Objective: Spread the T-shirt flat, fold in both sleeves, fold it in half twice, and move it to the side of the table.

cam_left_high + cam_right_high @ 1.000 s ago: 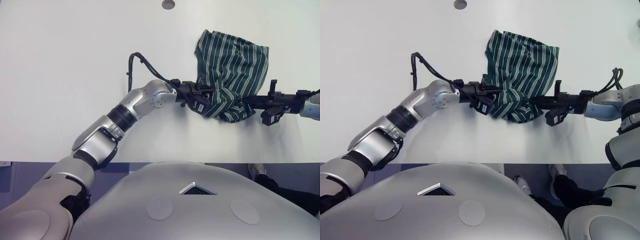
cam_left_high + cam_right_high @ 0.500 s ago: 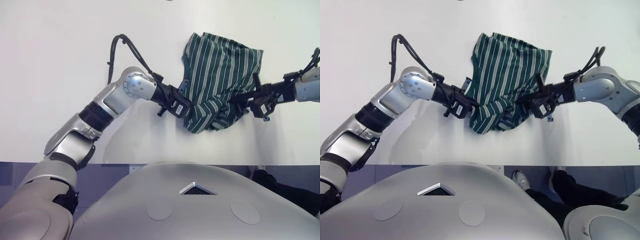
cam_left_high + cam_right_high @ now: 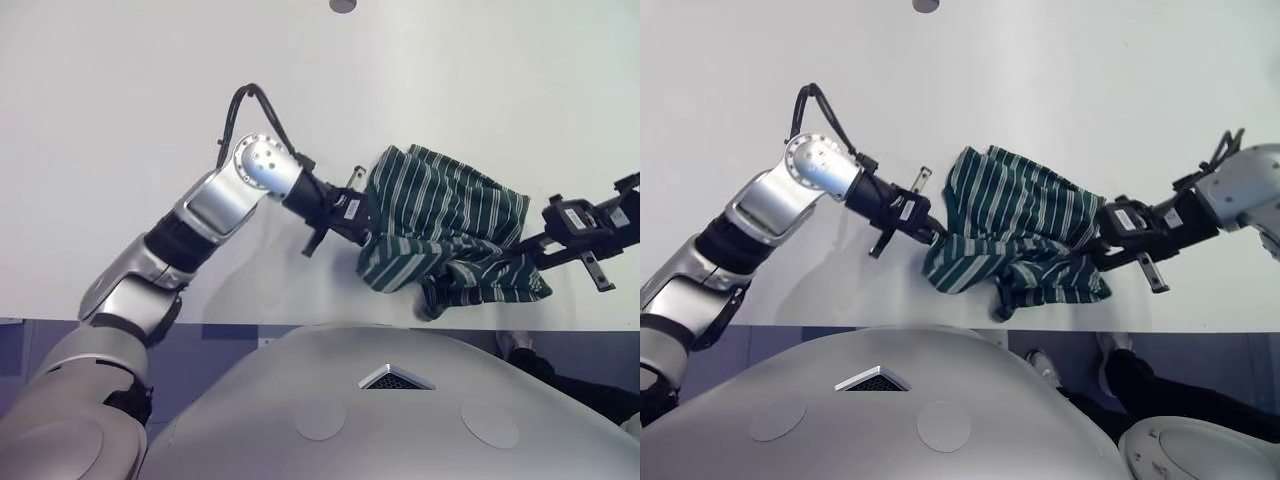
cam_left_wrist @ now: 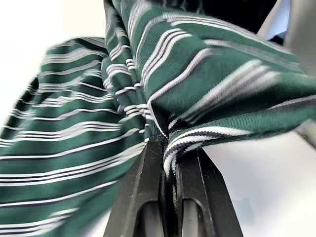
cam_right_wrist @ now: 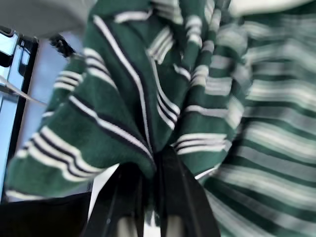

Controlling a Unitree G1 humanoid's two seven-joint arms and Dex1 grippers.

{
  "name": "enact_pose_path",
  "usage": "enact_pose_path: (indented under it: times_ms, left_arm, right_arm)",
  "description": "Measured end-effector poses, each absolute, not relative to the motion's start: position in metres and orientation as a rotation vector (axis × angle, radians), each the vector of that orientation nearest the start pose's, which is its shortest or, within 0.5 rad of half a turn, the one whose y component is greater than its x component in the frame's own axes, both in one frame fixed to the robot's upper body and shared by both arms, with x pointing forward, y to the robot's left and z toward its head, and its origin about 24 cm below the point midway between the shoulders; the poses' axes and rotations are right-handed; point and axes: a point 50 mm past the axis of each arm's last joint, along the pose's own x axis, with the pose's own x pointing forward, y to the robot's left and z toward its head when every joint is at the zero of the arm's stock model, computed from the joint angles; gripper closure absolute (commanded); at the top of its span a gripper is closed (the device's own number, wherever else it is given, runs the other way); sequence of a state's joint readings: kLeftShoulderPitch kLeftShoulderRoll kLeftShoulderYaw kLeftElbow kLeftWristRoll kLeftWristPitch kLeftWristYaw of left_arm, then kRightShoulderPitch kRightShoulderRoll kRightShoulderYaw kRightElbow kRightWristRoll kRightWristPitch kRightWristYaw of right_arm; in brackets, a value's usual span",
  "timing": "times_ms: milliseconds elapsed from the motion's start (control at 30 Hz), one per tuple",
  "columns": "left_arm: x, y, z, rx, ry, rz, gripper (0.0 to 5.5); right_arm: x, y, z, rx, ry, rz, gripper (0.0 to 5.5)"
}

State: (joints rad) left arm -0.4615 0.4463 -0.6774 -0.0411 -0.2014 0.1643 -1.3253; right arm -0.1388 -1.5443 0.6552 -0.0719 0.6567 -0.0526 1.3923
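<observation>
Clamped tight on shirt (image 3: 445,215) edges with left hand (image 3: 364,232) and right hand (image 3: 527,256). Soft, light, bunchy; best grabbed at corners.

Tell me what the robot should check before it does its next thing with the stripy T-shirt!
1. Left end effector pinching the T-shirt: ok, shut on a fold of cloth.
2. Right end effector pinching the T-shirt: ok, shut on the cloth too.
3. T-shirt spread flat: not ok, it hangs bunched and wrinkled between the two end effectors.
4. Sleeves easy to find: cannot tell, the folds hide them.
5. Bare table to lay it on: ok, open white surface lies beyond the T-shirt.
6. T-shirt inside the table's near edge: cannot tell, its low folds hang close to that edge.
</observation>
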Motion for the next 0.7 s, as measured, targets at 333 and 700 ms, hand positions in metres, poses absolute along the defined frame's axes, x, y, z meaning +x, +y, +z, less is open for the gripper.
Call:
enact_pose_path:
  times_ms: [333, 700]
  left_arm:
    - [0.257, 0.04, 0.063, 0.186, 0.338, -1.872, 5.5]
    - [0.271, 0.031, 0.069, -0.007, 0.233, -1.685, 5.5]
  right_arm:
    - [0.168, -0.307, 0.078, -0.037, 0.931, 1.349, 5.35]
    - [0.188, -0.313, 0.066, 0.159, 0.839, 1.055, 5.35]
